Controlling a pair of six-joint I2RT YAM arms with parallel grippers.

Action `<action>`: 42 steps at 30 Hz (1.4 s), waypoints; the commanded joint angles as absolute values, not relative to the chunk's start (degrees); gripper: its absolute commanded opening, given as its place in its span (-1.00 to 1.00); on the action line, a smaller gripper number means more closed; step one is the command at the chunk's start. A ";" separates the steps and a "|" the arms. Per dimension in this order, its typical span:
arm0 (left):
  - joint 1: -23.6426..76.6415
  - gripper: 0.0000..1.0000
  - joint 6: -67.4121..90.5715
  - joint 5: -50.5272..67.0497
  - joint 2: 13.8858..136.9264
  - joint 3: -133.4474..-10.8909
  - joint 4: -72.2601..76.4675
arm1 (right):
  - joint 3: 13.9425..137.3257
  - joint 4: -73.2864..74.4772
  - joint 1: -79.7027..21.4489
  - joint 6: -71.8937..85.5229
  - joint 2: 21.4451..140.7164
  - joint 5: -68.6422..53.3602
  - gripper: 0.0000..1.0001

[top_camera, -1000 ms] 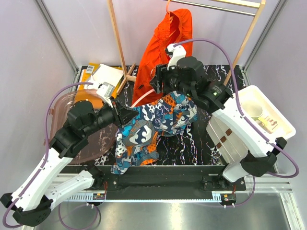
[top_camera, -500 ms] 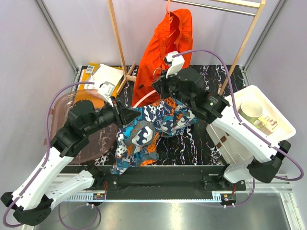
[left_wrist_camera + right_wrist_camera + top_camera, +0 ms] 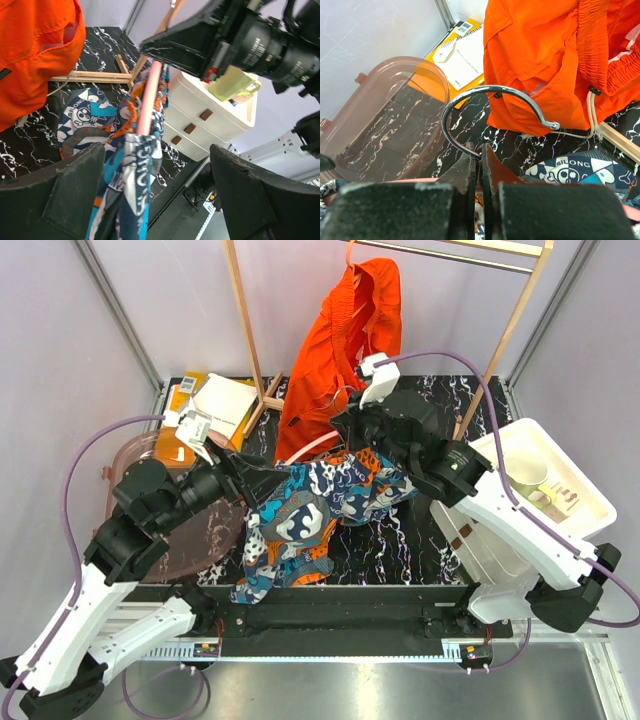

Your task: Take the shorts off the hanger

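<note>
surface: black marbled table point(image 3: 400, 540) | on it: pink tub point(image 3: 205, 545); notebook point(image 3: 225, 400); white drawers point(image 3: 455, 530); hem of patterned shorts point(image 3: 270, 575)

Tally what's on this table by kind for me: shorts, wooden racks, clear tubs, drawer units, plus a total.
Shorts: 2 (orange shorts, patterned shorts)
Wooden rack: 1
Clear tub: 1
Drawer unit: 1
Total: 5
</note>
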State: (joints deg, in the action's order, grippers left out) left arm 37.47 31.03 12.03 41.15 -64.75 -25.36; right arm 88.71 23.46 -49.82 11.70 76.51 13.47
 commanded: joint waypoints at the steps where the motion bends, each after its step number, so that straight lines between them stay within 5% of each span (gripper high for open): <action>1: 37.62 0.59 30.94 9.49 43.06 -66.71 -23.47 | 88.42 20.65 -49.75 12.30 73.21 14.50 -1.00; 12: 37.53 -0.30 31.20 9.23 44.82 -67.67 -23.38 | 87.28 20.83 -49.75 13.36 72.77 14.15 -1.00; 16: 37.53 -1.00 30.76 9.23 45.00 -67.76 -23.38 | 86.84 20.92 -49.75 13.88 72.51 15.89 -1.00; 29: 37.53 -1.00 30.85 -8.85 30.86 -61.54 -28.21 | 85.61 24.43 -47.21 22.66 69.52 34.28 -1.00; 42: 37.62 -1.00 35.15 -8.35 26.54 -54.84 -26.64 | 87.80 23.74 -37.71 39.19 68.99 8.31 -1.00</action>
State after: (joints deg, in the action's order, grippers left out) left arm 37.80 34.48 -5.65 26.11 -54.89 -29.82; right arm 85.23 26.65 -39.24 34.81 69.78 16.32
